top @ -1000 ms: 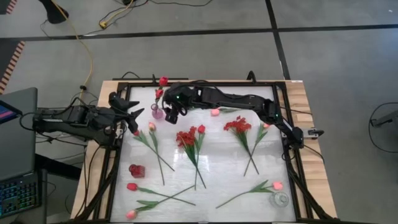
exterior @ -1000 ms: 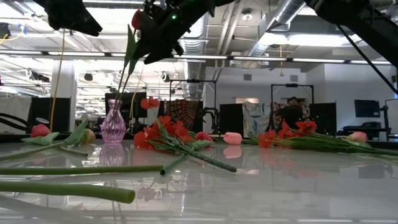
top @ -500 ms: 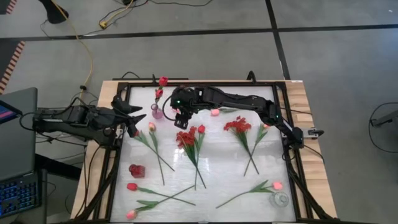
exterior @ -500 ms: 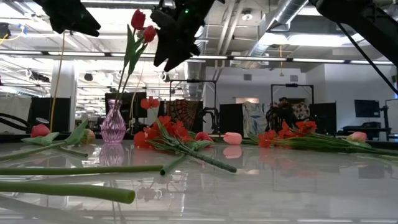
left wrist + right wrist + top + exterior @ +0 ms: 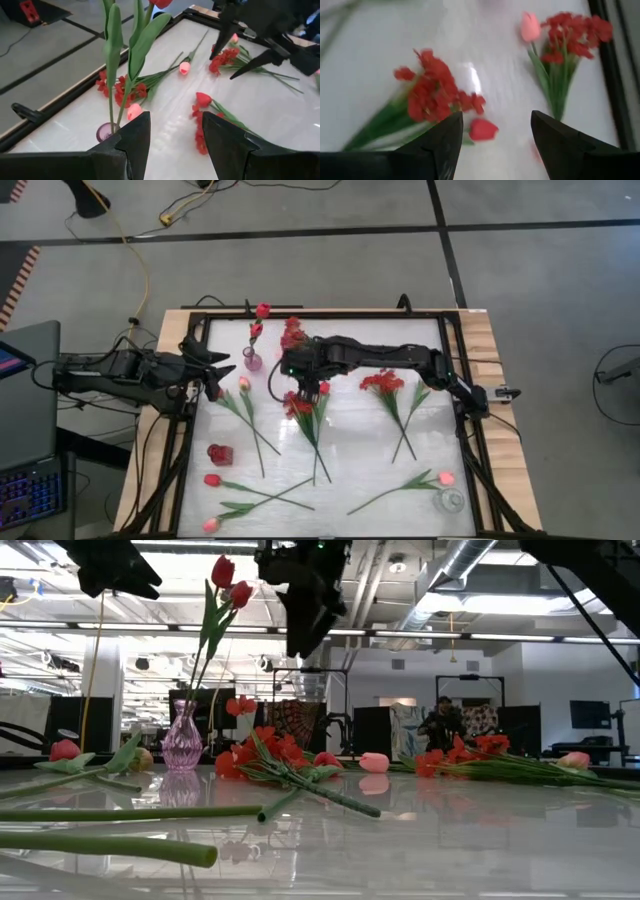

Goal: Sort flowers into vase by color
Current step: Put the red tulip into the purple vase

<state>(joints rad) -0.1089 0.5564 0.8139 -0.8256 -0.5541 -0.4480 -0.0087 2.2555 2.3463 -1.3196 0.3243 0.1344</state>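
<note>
High view: right gripper (image 5: 297,385), fingers apart and empty, hovers over the red spray (image 5: 303,402) at table centre, whose stem runs toward six o'clock. Left gripper (image 5: 222,363), also open, waits at nine o'clock beside the vase (image 5: 253,361).

The right claw (image 5: 492,142) hangs over the glossy white surface (image 5: 380,55), its two dark fingers (image 5: 437,142) spread apart with nothing between them. Past the fingers lie a spray of small red clustered blossoms on green stems (image 5: 432,95) and a red tulip head (image 5: 482,129) just beside it. Farther off lie a pink tulip (image 5: 530,26) and a second red spray (image 5: 575,35), near a dark frame rail (image 5: 610,75).
</note>
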